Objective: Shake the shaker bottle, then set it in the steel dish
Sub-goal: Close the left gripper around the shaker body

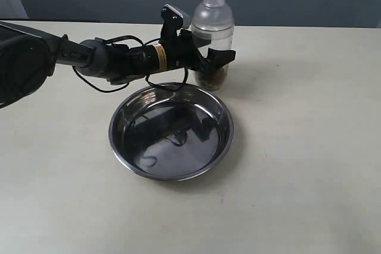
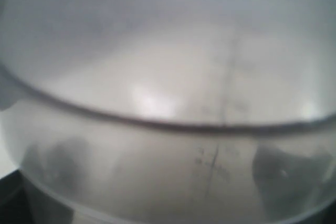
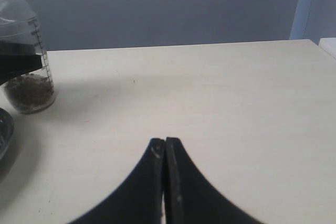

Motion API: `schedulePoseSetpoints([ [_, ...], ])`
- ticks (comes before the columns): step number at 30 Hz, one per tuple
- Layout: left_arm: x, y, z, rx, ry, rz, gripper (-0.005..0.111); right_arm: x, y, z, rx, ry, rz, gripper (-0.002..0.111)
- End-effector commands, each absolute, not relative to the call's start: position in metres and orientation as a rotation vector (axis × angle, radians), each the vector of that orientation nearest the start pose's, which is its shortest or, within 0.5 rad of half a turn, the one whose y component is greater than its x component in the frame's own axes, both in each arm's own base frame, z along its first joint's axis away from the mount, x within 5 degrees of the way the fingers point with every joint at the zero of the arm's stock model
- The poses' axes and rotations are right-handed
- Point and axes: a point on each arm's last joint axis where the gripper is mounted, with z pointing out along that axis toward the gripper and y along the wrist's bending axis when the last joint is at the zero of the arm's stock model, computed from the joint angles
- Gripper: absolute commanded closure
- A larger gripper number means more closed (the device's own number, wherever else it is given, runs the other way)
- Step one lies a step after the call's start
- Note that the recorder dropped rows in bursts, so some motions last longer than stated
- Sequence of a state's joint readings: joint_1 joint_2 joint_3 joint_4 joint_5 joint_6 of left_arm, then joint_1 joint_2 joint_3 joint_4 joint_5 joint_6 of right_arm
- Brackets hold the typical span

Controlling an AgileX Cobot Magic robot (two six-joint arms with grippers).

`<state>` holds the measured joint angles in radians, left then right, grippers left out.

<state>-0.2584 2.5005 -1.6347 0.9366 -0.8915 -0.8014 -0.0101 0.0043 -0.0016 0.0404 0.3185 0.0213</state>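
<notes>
Left gripper (image 1: 215, 56): black fingers (image 1: 222, 57) round mid-body of shaker bottle (image 1: 212, 25), upper centre of exterior frame. Bottle upright, base seemingly on table (image 1: 309, 147), just behind far rim of steel dish (image 1: 149, 141), outside it. Clear frosted body, domed top, small cap on, brown bits heaped at bottom. Right gripper (image 3: 165, 143): fingers pressed together, holding nothing, above table.

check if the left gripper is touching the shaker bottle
Cannot tell. In the exterior view the left gripper flanks the shaker bottle, but no view shows contact or a gap plainly.
</notes>
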Motion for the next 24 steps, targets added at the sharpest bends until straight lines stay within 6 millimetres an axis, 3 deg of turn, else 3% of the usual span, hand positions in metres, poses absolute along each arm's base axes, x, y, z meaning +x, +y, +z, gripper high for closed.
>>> schedulePoseSetpoints([
  [1,0.481,-0.189,0.093,0.646,1.596,-0.876,0.084,0.054,0.001,0.185,0.052,1.790,0.047,0.109],
  [7,0.476,-0.192,0.098,0.687,1.523,-0.934,0.082,0.054,0.001,0.185,0.052,1.790,0.047,0.109],
  [16,0.477,-0.191,0.092,0.717,1.576,-0.889,0.084,0.054,0.001,0.185,0.052,1.790,0.047,0.109],
  [18,0.479,-0.190,0.090,0.696,1.605,-0.866,0.089,0.054,0.001,0.185,0.052,1.790,0.047,0.109],
  [21,0.484,-0.187,0.089,0.646,1.693,-0.808,0.106,0.054,0.001,0.185,0.052,1.790,0.047,0.109],
  [24,0.486,-0.185,0.094,0.626,1.715,-0.782,0.106,0.054,0.001,0.185,0.052,1.790,0.047,0.109],
])
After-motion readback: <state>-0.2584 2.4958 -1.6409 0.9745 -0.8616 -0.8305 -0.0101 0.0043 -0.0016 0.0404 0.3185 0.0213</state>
